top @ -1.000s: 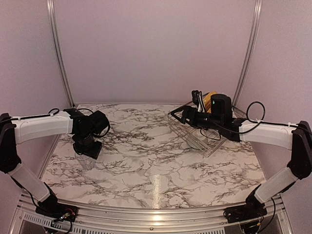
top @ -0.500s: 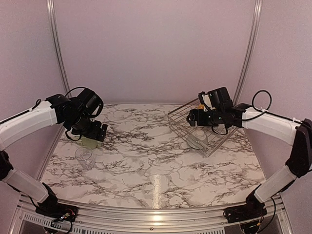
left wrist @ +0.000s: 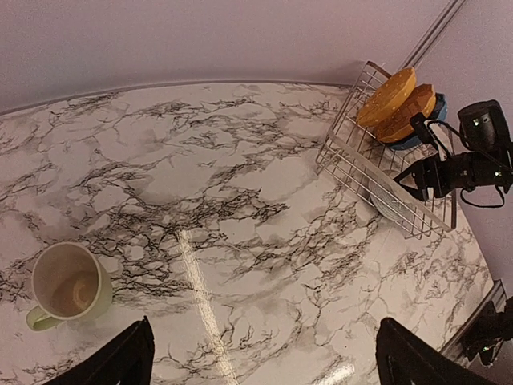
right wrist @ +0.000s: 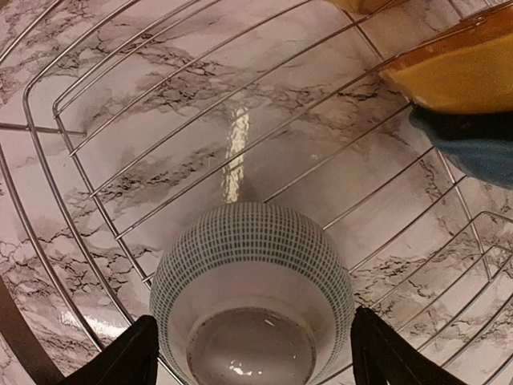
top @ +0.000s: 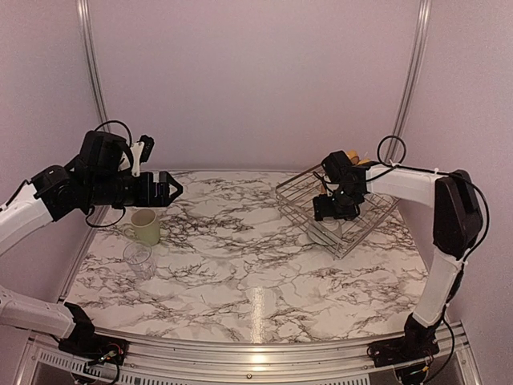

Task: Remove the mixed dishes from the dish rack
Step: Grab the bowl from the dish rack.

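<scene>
Risk: your right gripper (right wrist: 252, 357), wide open and empty astride the upturned bowl (right wrist: 252, 265), may skid off its dome, snagging the dish rack (right wrist: 48, 128).

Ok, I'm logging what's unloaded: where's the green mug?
In the top view, the green mug stands upright on the left of the table, just beyond the clear glass.
</scene>
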You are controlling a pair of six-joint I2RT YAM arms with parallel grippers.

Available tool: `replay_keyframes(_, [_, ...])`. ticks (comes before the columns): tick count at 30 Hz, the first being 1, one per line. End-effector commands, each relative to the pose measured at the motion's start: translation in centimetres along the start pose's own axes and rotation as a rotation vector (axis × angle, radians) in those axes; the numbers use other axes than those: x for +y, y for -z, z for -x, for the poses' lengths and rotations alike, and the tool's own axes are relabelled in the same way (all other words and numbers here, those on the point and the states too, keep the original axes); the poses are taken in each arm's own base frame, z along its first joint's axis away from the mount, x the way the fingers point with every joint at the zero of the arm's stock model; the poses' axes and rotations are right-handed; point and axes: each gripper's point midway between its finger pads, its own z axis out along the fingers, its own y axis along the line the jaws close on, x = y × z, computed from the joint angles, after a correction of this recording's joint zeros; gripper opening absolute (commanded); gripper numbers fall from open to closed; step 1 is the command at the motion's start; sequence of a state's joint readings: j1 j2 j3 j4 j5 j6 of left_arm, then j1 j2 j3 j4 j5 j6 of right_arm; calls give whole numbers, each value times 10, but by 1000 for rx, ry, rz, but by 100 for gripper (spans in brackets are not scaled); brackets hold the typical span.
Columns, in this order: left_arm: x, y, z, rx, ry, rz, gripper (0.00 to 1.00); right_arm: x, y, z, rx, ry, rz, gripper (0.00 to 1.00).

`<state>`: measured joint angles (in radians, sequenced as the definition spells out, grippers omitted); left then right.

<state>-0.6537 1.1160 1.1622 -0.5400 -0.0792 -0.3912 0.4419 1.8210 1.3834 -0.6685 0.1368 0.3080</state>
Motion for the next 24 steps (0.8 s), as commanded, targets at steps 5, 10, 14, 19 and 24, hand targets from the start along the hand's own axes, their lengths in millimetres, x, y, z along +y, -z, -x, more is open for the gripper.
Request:
replay_keyframes(5, [-19, -13, -12, 34, 39, -118, 99, -2, -6, -8, 60, 6, -8, 73])
replay_keyframes(10, [-23, -21, -13, 47, 38, -133, 99, -5, -10, -7, 51, 12, -24, 71])
replay_keyframes(14, [-27, -26, -13, 62, 39, -148, 99, -5, -13, -5, 55, 18, -35, 70])
replay_keyframes(19, [-32, -27, -12, 60, 50, -177, 99, -6, -15, -6, 56, 23, -38, 67])
replay_keyframes(24, [-31, -29, -14, 63, 52, -175, 99, -7, -17, -5, 58, 22, -46, 59])
